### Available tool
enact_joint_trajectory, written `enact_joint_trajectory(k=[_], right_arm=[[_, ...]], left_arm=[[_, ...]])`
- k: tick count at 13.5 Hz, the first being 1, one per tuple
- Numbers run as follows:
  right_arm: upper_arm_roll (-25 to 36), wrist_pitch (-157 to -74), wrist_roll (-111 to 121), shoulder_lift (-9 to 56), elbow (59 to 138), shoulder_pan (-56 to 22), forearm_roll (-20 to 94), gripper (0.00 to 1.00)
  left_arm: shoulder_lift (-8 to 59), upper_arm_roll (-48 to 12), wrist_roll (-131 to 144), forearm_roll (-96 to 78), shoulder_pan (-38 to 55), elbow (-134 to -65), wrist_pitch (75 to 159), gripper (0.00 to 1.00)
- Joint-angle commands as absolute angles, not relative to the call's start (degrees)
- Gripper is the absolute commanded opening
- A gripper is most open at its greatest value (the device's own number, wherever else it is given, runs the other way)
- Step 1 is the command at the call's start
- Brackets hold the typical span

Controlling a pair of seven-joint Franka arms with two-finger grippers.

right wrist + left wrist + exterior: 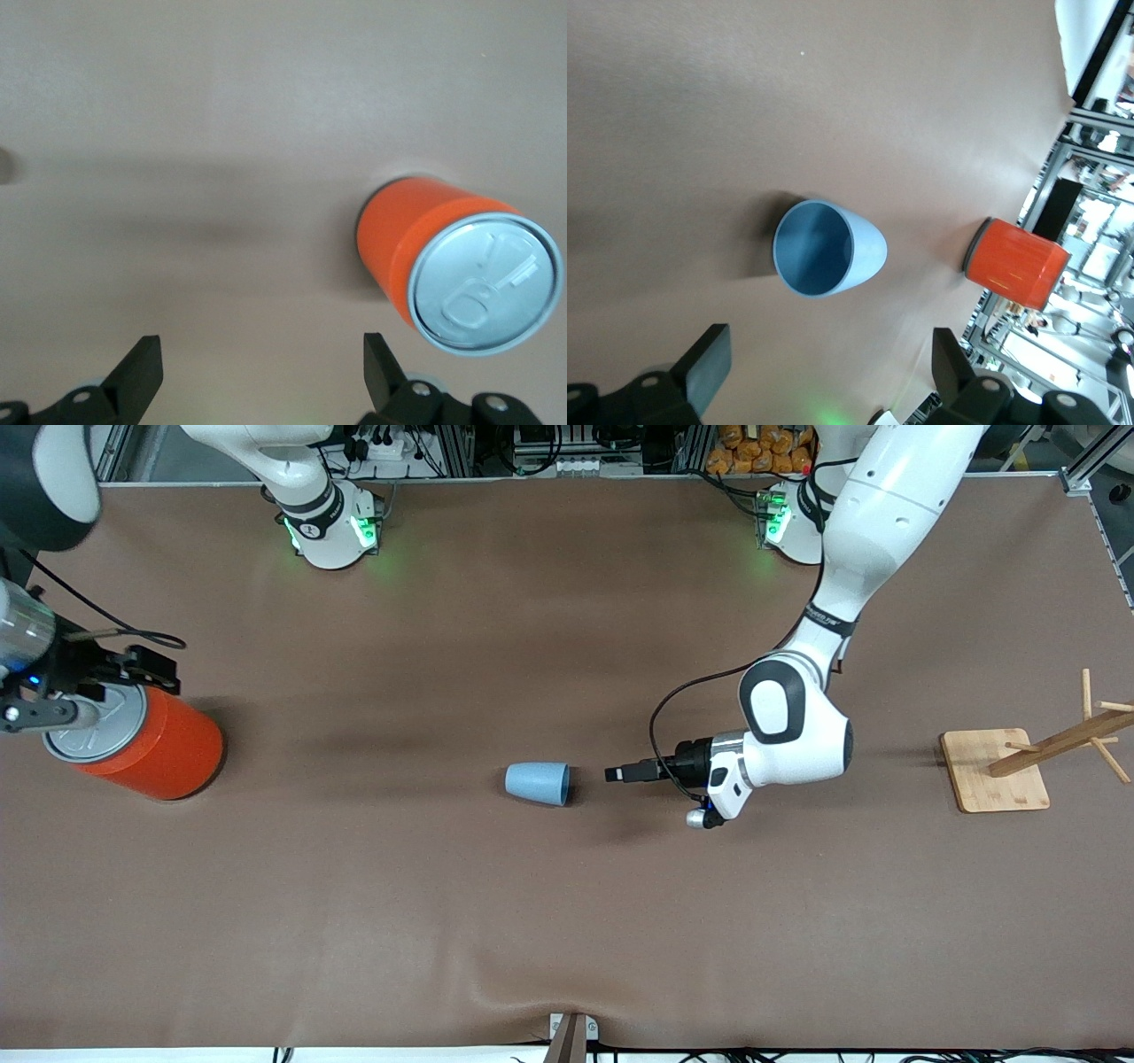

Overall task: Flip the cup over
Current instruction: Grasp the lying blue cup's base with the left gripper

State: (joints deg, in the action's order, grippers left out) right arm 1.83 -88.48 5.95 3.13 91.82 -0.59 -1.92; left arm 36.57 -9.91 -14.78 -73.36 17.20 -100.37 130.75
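The light-blue cup (537, 783) lies on its side in the middle of the table, its open mouth toward the left arm's end. My left gripper (613, 774) is low over the table just beside that mouth, apart from it, open and empty. The left wrist view looks into the cup's blue inside (824, 248), with my open left gripper (828, 372) a short way off. My right gripper (155, 673) is moving above the orange can at the right arm's end, open and empty (263, 376).
The big orange-red can (146, 744) with a grey pull-tab lid stands upright at the right arm's end; it also shows in the right wrist view (443, 266) and the left wrist view (1014, 264). A wooden rack on a square base (997, 775) stands at the left arm's end.
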Motion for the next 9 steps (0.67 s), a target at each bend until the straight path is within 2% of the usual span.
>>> enact_joint_trajectory(k=[1,4,6,9], right_arm=[[1.7,-83.1,5.3,2.9,86.1,-0.1,-0.7,1.0],[1.7,-80.3,1.0,0.6,86.1,0.0,-0.6,1.0],[2.1,-78.5,-2.6,0.1,86.2,0.0,0.5,1.0],[4.8,-81.8,-0.7,-0.2,86.2,-0.5,4.7,1.0]], left_arm=[[39.7,-10.0,-22.4,-79.1,17.8,-98.4,131.4,0.92],[42.8,-10.0,-25.2,-83.2,20.1,-95.2,131.5,0.81],[44.1,-10.0,-25.3,-85.5,21.4,-94.5,131.4,0.79],[46.3,-10.0,-28.6,-85.8,21.9,-93.8,131.4,0.71]])
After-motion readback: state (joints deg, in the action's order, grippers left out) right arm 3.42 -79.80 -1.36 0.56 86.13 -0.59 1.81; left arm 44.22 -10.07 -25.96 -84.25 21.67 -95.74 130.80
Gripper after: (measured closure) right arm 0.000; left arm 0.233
